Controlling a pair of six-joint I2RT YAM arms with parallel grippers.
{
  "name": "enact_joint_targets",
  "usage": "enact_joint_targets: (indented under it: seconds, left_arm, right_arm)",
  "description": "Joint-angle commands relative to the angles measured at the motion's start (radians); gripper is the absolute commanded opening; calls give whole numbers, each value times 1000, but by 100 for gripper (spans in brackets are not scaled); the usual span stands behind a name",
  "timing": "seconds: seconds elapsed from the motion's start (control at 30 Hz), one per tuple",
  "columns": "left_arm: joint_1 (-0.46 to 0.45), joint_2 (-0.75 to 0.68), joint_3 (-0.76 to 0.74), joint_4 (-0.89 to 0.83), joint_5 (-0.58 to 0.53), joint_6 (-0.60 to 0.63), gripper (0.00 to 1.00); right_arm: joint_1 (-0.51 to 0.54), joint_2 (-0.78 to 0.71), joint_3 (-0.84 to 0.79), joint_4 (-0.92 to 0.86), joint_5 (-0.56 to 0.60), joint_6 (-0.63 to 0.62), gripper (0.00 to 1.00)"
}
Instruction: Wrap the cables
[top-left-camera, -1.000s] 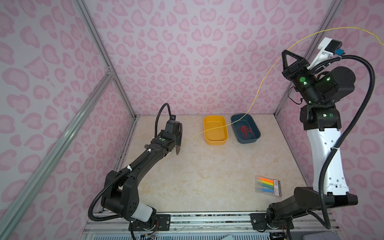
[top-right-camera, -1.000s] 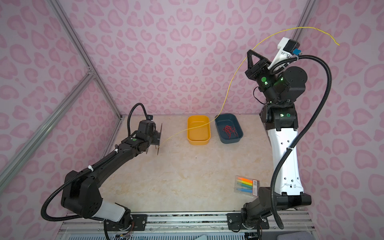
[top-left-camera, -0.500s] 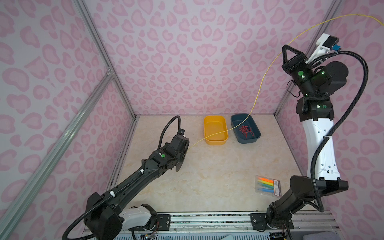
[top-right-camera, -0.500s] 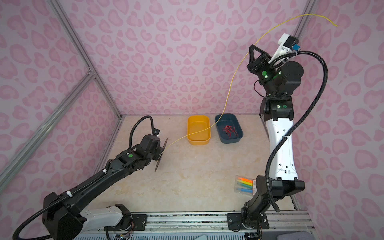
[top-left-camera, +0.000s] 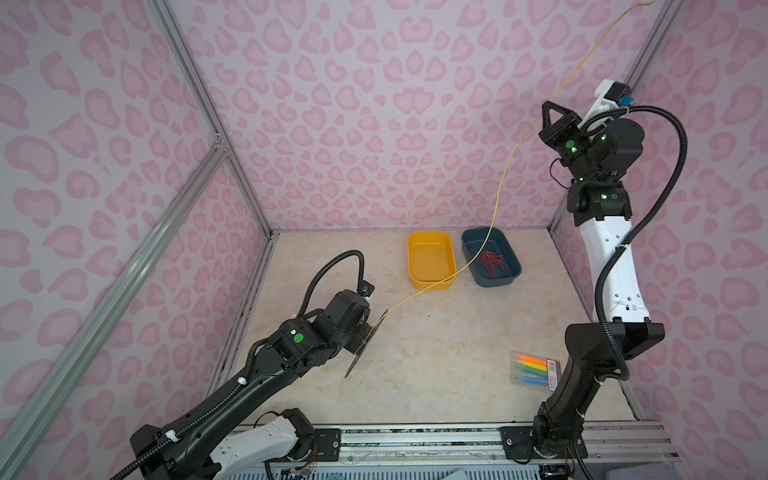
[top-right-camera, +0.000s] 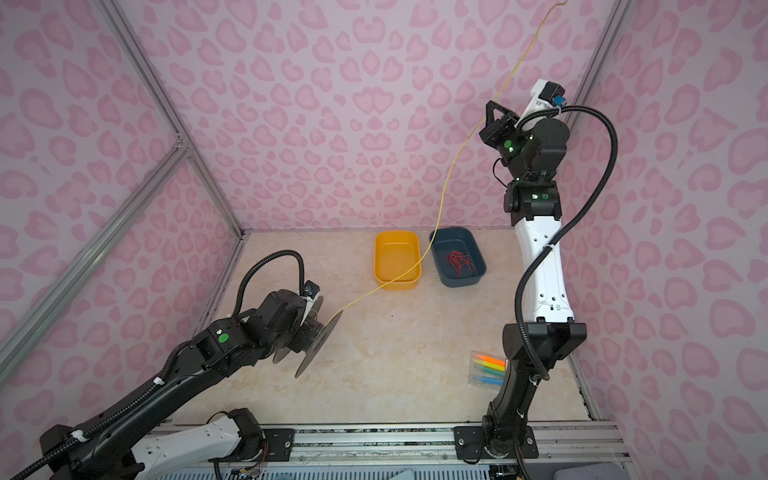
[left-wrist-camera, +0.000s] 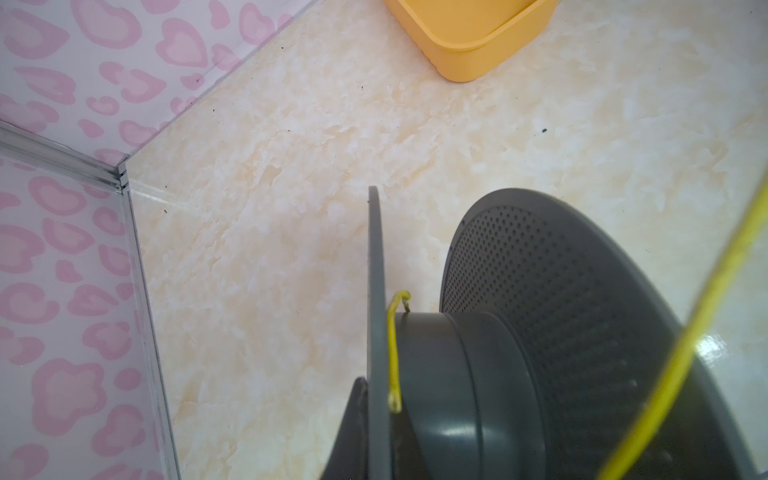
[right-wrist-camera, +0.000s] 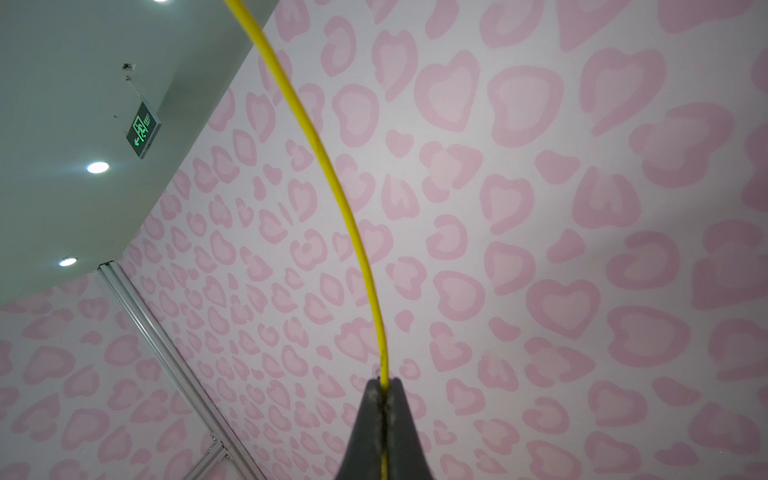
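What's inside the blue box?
A tangle of thin red wires lies in the blue box. The yellow wire crosses in front, hiding a sliver of its inside.

The left pincer (top-left-camera: 360, 332) with its grey reel (top-left-camera: 370, 338) has come nearer and a bit to the right. The right pincer (top-left-camera: 549, 109) has slid a little left. The loose end of the yellow wire (top-left-camera: 497, 203) now points up instead of off to the right.
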Motion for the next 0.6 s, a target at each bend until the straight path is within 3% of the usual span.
enact_joint_targets:
  seconds: [0.0, 0.57]
  left_arm:
    - [-5, -37, 34, -56, 6, 14, 4]
    - [-5, -179, 228, -183, 8, -5, 4]
  right_arm:
    - [9, 29, -6, -14, 42, -74, 0]
    - [5, 305, 99, -79, 132, -39, 0]
